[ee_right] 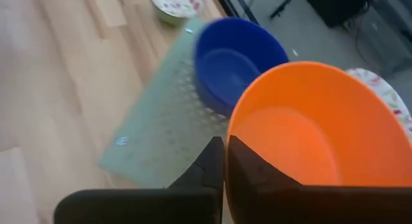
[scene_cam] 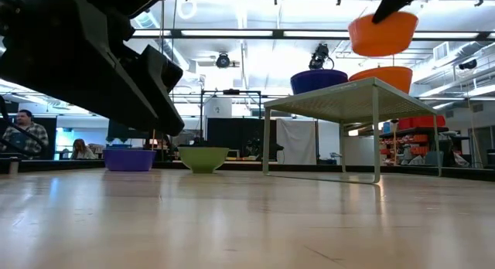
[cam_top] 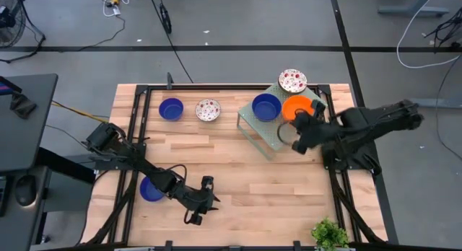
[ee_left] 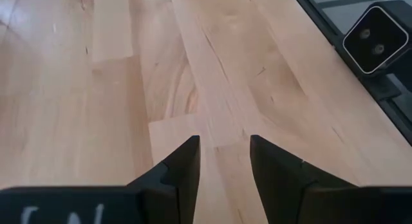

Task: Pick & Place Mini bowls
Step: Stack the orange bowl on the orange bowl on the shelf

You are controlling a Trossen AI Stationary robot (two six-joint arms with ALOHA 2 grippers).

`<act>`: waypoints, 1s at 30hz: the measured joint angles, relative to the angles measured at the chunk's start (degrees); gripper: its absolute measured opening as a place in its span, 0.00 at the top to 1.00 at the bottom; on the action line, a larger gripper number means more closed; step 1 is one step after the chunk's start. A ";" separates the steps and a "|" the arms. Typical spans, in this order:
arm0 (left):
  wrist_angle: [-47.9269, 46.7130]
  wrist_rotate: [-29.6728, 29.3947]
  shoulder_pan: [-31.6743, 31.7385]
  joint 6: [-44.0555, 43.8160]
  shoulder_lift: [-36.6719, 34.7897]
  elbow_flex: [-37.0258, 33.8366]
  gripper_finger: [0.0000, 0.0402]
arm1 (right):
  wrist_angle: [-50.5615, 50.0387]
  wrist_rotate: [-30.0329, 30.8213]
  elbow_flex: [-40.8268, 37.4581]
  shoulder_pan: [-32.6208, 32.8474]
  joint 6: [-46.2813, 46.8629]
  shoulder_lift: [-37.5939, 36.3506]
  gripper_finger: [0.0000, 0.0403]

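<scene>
My right gripper (cam_top: 299, 127) (ee_right: 225, 141) is shut on an orange mini bowl (scene_cam: 383, 33), which it holds in the air above the pale green perforated rack (cam_top: 268, 135). On the rack stand a blue bowl (cam_top: 266, 107), a second orange bowl (scene_cam: 380, 74) and a red-speckled white bowl (cam_top: 292, 81). On the table's far part stand another blue bowl (cam_top: 171, 108) and another speckled bowl (cam_top: 208, 109). A third blue bowl (cam_top: 150, 188) sits partly under my left arm. My left gripper (cam_top: 199, 205) (ee_left: 223, 156) is open over bare wood near the table's near edge. My right gripper holds the orange bowl by its rim (ee_right: 233, 124), on the side nearest the wrist. One finger (ee_right: 254, 169) is inside the bowl and the other (ee_right: 209, 163) outside. The bowl is lifted clear, mouth up and a little tilted, over the rack.
The table has a black frame along its edges (cam_top: 137, 135). A small green plant (cam_top: 328, 233) stands at the near right corner. A low camera box (ee_left: 376, 31) sits at the table's edge. Bare wood lies in the middle of the table (cam_top: 238, 172). People sit far behind the table (scene_cam: 23, 134).
</scene>
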 joint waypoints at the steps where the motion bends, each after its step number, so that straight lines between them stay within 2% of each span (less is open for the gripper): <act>1: 0.00 0.07 0.00 -0.02 0.00 0.00 0.65 | -0.01 -0.90 0.00 -1.51 -1.16 -0.22 0.98; 7: 0.00 0.23 0.00 -0.04 0.00 0.00 0.65 | -0.12 -5.21 0.00 -7.75 -4.87 0.68 0.98; 21: -0.04 0.25 -0.71 -0.41 0.00 0.00 0.65 | -0.18 -8.56 -0.09 -15.67 -6.85 1.41 0.98; 30: -0.17 0.29 -1.03 -0.26 0.00 0.00 0.65 | 5.02 -9.20 -7.18 -18.06 -9.17 0.82 0.98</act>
